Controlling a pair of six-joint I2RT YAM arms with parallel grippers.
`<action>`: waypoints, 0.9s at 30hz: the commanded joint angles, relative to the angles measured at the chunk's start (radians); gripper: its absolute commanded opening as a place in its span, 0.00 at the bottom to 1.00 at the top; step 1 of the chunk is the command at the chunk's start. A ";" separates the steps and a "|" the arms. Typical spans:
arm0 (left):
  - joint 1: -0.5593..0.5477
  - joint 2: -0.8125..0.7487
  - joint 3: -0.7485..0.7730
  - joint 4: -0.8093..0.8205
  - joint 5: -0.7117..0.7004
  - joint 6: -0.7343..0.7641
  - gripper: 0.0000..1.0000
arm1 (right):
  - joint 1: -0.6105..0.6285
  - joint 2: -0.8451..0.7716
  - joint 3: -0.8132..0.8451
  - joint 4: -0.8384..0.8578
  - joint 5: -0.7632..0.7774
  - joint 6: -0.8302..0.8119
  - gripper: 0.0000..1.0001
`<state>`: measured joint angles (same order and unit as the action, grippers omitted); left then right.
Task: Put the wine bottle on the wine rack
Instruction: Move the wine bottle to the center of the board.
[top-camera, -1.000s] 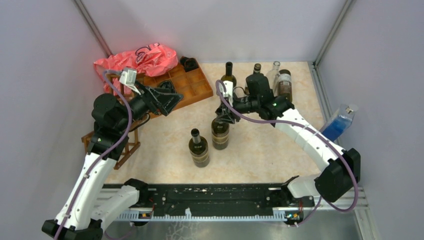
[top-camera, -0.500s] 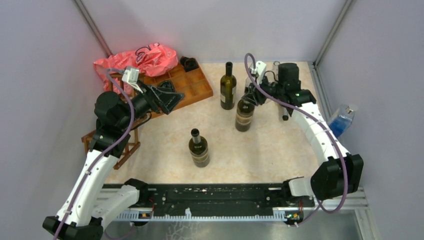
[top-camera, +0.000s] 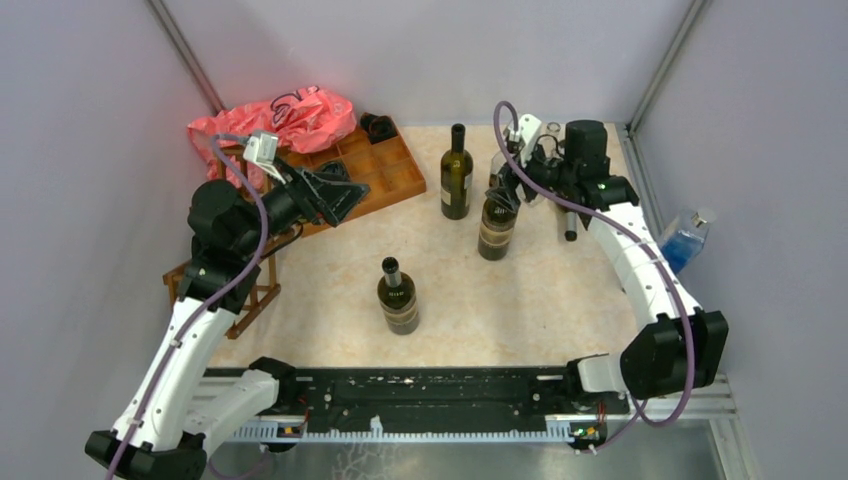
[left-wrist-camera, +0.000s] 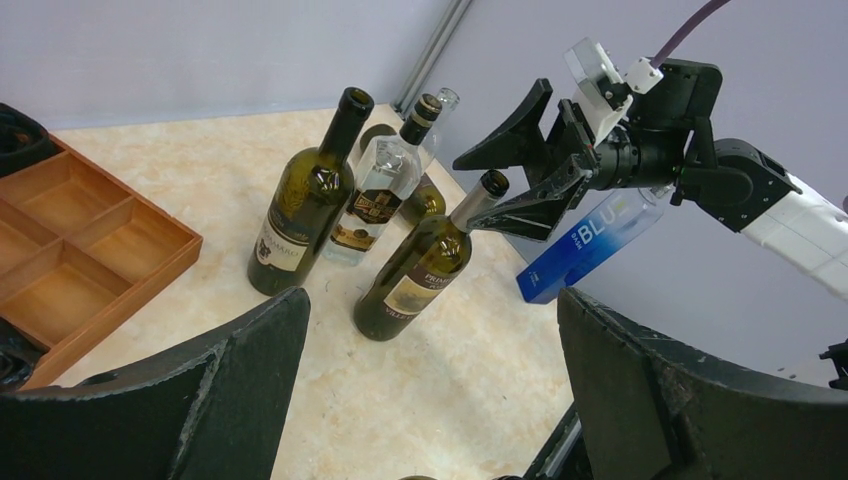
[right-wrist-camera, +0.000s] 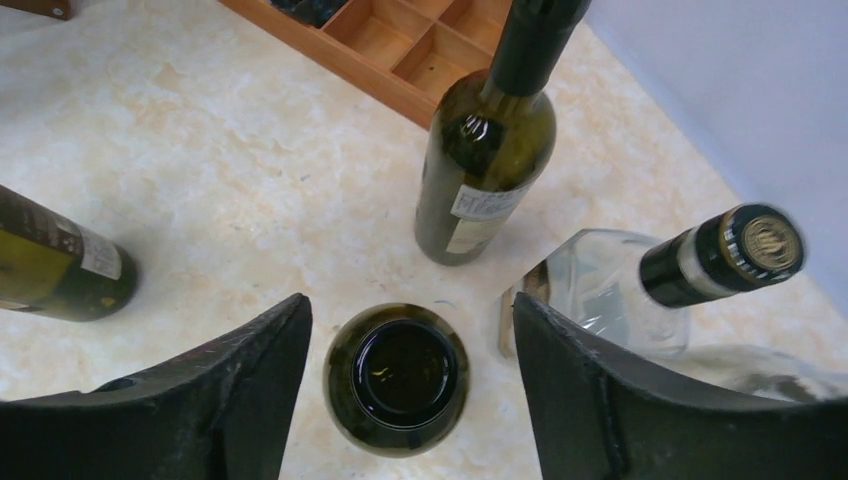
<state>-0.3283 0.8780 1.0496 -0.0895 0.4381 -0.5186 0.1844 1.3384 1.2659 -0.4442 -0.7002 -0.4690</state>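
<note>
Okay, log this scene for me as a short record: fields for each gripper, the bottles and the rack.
left gripper: open, empty, raised beside the tray
right gripper: open, fingers either side of a wine bottle mouth, gaps both sides
that bottle: standing on the table
other bottles: front bottle and back bottle, both standing
wine rack: left side, partly under the left arm, no bottle seen on it

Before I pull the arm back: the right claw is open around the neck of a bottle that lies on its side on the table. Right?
Not quite. The bottle stands upright on the table; the right wrist view looks straight down into its mouth. The right claw is open around its neck, as you said.
</note>
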 joint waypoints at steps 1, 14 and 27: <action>0.008 -0.016 0.039 0.024 0.023 0.004 0.99 | -0.007 -0.022 0.093 0.041 -0.013 -0.006 0.77; 0.008 0.012 0.141 -0.056 0.034 0.034 0.99 | -0.010 -0.086 0.346 -0.193 -0.089 -0.147 0.97; 0.008 0.041 0.165 -0.072 0.034 0.064 0.99 | 0.143 -0.125 0.307 -0.348 -0.269 -0.257 0.98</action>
<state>-0.3279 0.9226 1.1873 -0.1612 0.4614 -0.4732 0.2382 1.2186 1.5715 -0.6933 -0.9394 -0.6258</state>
